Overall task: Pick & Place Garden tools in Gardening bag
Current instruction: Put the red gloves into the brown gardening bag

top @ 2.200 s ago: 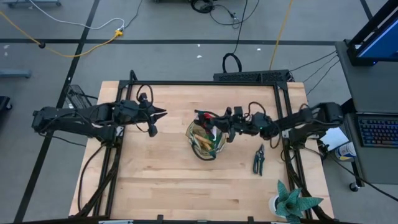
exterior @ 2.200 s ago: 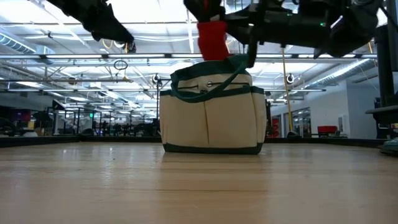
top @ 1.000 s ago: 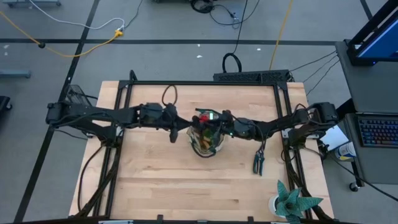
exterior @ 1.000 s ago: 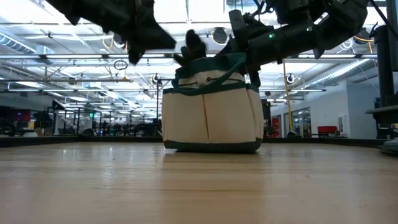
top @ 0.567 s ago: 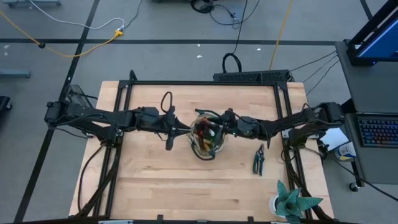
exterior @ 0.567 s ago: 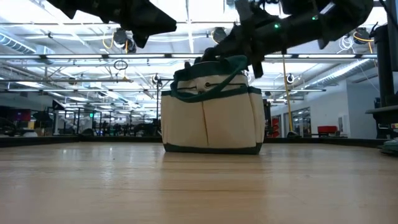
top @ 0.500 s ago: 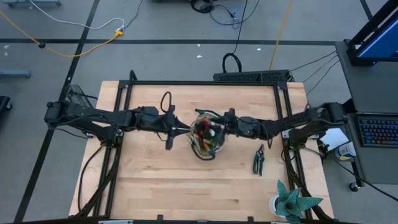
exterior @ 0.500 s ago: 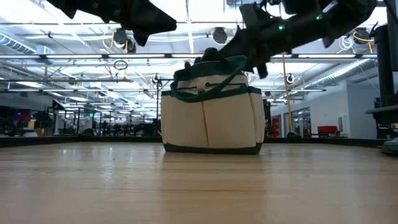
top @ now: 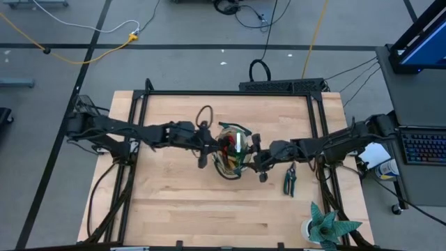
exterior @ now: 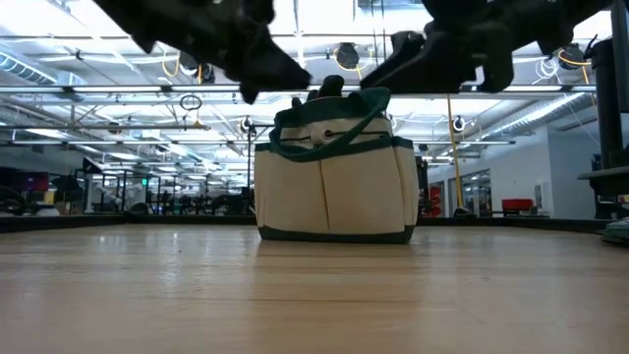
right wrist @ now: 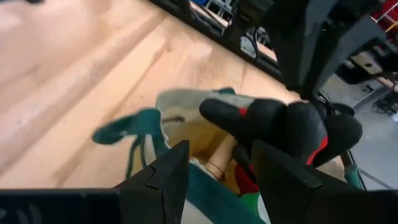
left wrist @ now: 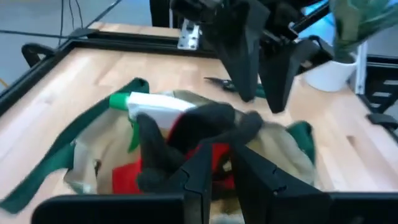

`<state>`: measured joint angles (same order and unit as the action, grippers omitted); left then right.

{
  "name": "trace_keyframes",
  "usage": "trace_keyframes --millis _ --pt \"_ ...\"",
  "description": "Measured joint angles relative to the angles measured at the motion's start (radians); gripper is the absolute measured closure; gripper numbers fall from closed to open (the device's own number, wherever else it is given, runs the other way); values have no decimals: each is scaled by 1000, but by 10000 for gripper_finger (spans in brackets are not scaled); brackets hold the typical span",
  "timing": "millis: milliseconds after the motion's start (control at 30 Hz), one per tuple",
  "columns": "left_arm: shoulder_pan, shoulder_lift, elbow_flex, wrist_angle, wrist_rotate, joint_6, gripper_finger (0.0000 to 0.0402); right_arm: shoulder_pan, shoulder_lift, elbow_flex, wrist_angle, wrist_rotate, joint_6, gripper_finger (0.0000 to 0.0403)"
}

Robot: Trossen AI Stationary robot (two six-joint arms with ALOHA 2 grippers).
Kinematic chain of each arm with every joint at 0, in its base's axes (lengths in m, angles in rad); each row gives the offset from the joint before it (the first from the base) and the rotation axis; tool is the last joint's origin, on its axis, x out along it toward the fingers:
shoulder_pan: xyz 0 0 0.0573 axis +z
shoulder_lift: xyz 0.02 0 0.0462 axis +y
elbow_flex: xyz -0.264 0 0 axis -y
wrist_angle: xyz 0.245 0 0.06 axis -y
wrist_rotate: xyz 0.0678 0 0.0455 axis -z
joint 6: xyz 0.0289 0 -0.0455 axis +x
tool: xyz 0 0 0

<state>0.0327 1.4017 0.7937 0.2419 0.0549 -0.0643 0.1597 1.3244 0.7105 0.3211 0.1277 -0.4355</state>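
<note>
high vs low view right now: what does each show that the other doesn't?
Only the high view shows the pruning shears lying on the table right of the gardening bag, the potted plant, and the red glove inside the bag. Only the low view shows the bag's side pockets, its dark green base trim and the room behind. Both show the bag, with the left gripper and right gripper at its sides, off the table.

I saw the gardening bag [top: 231,151] upright mid-table, tan with green trim. A red-and-black glove [left wrist: 199,134] poked from its mouth beside the spray bottle [left wrist: 155,107] and a wooden handle [right wrist: 219,160]. Green-handled pruning shears [top: 289,179] lay on the table, well right of it.
</note>
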Motion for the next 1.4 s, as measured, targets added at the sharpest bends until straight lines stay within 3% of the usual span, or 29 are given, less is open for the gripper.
trace_keyframes --millis 167,267,400,500,567,800,1033,1233,1400 --pt "20 92 95 -30 -38 16 341 -17 37 0 -6 1 -6 241" --pt "44 127 151 -129 -45 12 341 -22 54 0 -11 1 -33 251" --pt "60 185 226 -315 -20 0 354 -21 55 0 -27 -1 -79 307" --pt "58 234 266 -374 -11 30 388 -21 55 0 -47 -2 -82 374" --pt "58 266 297 -397 12 50 394 -21 55 0 -61 -2 -85 394" --pt "62 357 399 -577 -8 55 397 8 55 0 -86 -63 -76 400" --pt "69 364 410 -597 -19 51 391 46 53 0 -86 -69 -75 401" --pt "71 347 408 -608 55 56 383 53 38 0 -90 79 21 399" --pt "67 288 408 -594 56 60 367 52 24 0 -87 104 52 380"
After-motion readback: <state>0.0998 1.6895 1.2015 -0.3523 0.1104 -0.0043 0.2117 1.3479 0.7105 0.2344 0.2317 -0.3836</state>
